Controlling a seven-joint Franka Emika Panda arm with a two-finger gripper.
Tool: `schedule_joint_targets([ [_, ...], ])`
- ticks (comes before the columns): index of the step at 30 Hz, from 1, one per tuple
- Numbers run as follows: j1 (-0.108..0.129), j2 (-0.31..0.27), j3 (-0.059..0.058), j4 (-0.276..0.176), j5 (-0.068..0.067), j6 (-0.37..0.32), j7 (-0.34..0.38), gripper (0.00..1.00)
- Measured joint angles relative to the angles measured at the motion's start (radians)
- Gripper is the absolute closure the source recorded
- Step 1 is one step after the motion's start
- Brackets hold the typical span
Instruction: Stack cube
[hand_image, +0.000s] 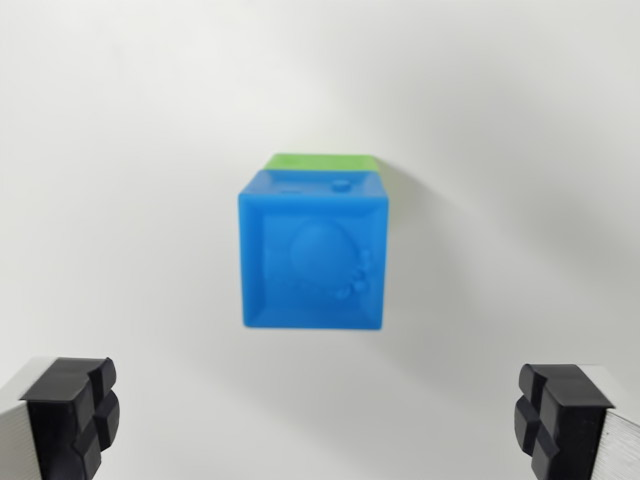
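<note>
A blue cube (312, 255) with a raised relief on its upper face sits in the middle of the wrist view. It rests on top of a green cube (322, 161), of which only a strip shows along the blue one's far edge. My gripper (320, 420) hangs above and nearer the bottom of the view, open wide. Its black fingertips (72, 410) show in the two bottom corners, well apart, with nothing between them. Neither pad touches the cubes.
A plain white table surface (120, 150) surrounds the stack on all sides. A soft shadow falls to the right of the cubes.
</note>
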Motion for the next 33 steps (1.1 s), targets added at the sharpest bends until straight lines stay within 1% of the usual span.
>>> schedule_joint_targets([
  [13,0.0,-0.088,0.0,0.042,0.0,-0.13,0.0,0.0],
  [22,0.0,-0.133,0.0,0.084,0.0,-0.216,0.0,0.0],
  [33,0.0,-0.172,0.0,0.138,0.0,-0.309,0.0,0.0],
])
